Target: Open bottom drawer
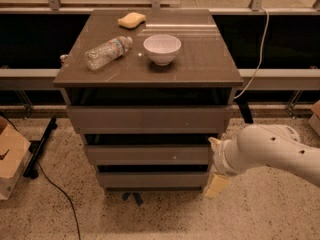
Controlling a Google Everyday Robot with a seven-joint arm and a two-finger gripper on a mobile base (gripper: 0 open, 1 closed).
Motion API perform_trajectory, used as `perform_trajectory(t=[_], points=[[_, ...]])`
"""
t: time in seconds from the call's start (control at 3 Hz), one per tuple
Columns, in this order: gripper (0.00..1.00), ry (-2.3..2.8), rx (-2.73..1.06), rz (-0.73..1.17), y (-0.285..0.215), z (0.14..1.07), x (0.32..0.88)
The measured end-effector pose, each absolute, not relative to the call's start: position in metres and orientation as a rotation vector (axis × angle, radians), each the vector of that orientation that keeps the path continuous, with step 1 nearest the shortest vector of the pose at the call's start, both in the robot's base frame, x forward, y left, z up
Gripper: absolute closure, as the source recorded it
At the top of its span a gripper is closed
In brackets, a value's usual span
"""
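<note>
The grey-brown cabinet has three handleless drawer fronts. The bottom drawer is the lowest and narrowest front, flush and closed, just above the floor. The middle front carries a tiny white speck; the top front is the widest. My gripper hangs from the white arm at the cabinet's lower right, its pale fingers pointing down beside the right end of the bottom drawer. I cannot tell whether it touches the drawer.
On the cabinet top lie a plastic bottle, a white bowl and a yellow sponge. A cardboard box sits on the floor at left, with a black cable. A dark ledge and railing run behind.
</note>
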State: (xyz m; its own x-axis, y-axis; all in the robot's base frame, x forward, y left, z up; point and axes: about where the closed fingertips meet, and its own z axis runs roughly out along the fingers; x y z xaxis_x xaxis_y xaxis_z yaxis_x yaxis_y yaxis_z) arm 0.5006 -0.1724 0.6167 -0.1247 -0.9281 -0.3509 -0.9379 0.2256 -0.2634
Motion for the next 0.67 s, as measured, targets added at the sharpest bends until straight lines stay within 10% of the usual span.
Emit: perform_trajectory(t=[0.67], points=[[0.00, 2.081, -1.720, 0.015, -0.1702, 0.6068, 0.5047]])
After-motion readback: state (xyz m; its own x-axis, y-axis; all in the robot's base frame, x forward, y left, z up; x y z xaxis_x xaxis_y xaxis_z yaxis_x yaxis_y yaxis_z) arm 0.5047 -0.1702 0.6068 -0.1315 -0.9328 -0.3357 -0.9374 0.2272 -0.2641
